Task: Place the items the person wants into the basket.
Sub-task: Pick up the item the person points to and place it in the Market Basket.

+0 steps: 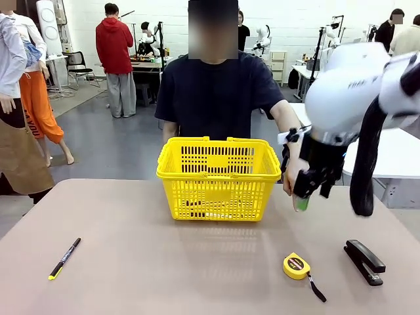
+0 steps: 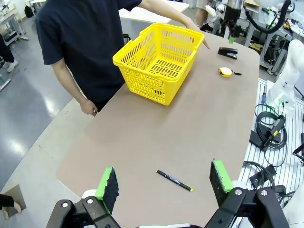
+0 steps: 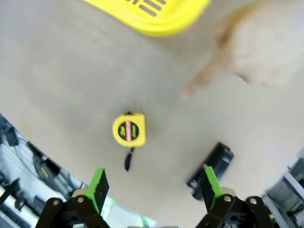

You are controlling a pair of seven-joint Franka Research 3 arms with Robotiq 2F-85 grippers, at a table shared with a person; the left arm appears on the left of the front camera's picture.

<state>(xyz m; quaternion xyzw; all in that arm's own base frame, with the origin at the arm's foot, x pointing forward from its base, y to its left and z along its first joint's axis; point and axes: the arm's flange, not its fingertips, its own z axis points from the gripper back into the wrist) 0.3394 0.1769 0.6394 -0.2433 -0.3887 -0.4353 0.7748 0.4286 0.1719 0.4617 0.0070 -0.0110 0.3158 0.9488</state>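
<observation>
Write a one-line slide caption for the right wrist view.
Open right end effector above a yellow tape measure and black stapler, the person's hand beside the yellow basket.

You see a white wall (image 1: pixel 85 20) at the back, a shiny grey floor (image 1: pixel 125 144), a black chair (image 1: pixel 79 64) at left, a white work table (image 1: pixel 400 156) at right.

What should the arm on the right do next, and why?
Probably lower the right gripper onto the tape measure. Its jaws are open above the table, the tape measure lies free below them, and the person's hand seems to point toward it.
</observation>
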